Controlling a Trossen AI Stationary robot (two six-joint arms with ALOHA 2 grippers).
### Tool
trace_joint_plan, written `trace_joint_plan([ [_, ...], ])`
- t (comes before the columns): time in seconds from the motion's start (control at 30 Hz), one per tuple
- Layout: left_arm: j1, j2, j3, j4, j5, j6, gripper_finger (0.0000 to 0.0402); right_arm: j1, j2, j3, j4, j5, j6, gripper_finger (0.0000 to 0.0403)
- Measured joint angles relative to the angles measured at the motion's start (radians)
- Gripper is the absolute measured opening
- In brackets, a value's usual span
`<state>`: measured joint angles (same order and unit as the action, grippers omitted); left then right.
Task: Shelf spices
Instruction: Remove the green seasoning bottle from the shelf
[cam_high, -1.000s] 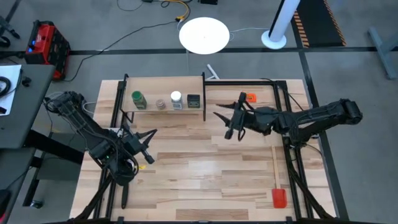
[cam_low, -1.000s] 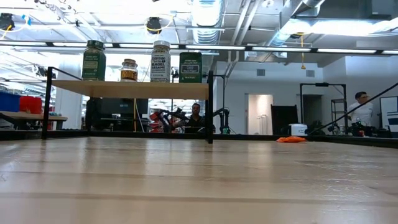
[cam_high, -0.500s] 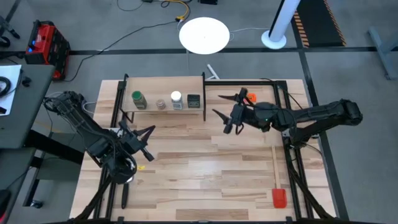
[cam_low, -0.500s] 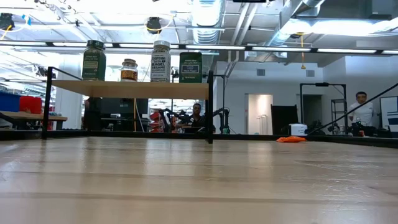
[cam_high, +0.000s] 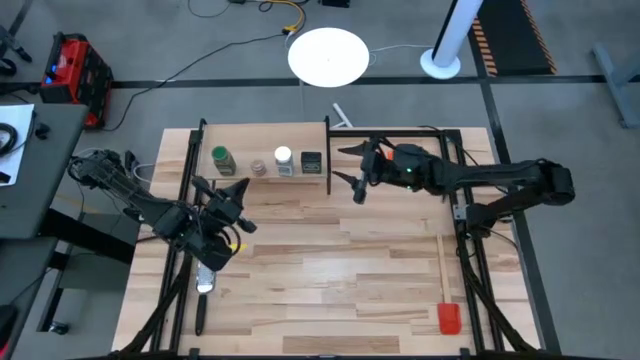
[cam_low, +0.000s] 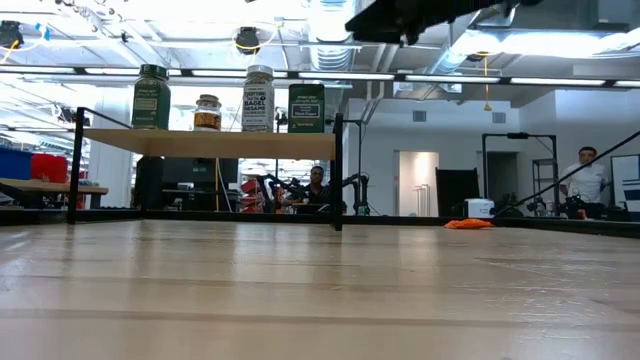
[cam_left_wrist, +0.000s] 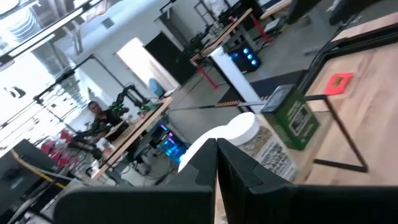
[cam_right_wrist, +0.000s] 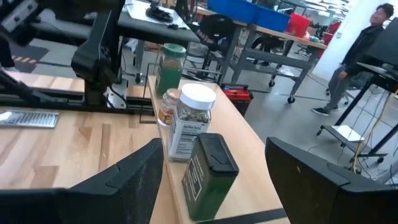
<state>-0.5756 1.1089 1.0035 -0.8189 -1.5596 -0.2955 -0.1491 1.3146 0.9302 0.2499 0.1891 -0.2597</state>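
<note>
Four spices (cam_high: 267, 162) on shelf (cam_high: 262, 141), table's 11 o'clock. Right gripper (cam_high: 356, 168) at shelf's 3 o'clock end, fingers wide apart, empty. Left gripper (cam_high: 238, 207) at shelf's 6 o'clock, closed, empty.

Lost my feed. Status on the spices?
Right gripper open beside shelf. Left gripper shut, empty. Four spices upright on shelf. Nothing blocking.

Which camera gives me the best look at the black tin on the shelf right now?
The right wrist view: the black tin sits close between the open right gripper fingers, lid and label visible. The low view shows its front label on the shelf; the high view its top and front, small; the left wrist view a blurred side.
</note>
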Motion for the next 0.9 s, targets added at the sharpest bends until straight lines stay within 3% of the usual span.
trace_joint_plan([
  [0.23, 0.004, -0.025, 0.0, -0.001, 0.002, 0.009, 0.0, -0.059, 0.112, 0.022, 0.049, -0.02, 0.013, 0.0282],
  [0.37, 0.004, -0.03, 0.0, 0.0, 0.003, 0.014, 0.0, -0.093, 0.183, 0.072, 0.044, -0.127, 0.047, 0.0282],
  [0.57, 0.004, -0.03, 0.0, 0.0, 0.01, 0.024, 0.0, -0.117, 0.284, 0.16, -0.009, -0.191, 0.034, 0.0282],
  [0.9, 0.004, -0.03, 0.0, 0.0, 0.018, 0.018, 0.0, -0.157, 0.36, 0.23, -0.073, -0.23, 0.019, 0.0282],
])
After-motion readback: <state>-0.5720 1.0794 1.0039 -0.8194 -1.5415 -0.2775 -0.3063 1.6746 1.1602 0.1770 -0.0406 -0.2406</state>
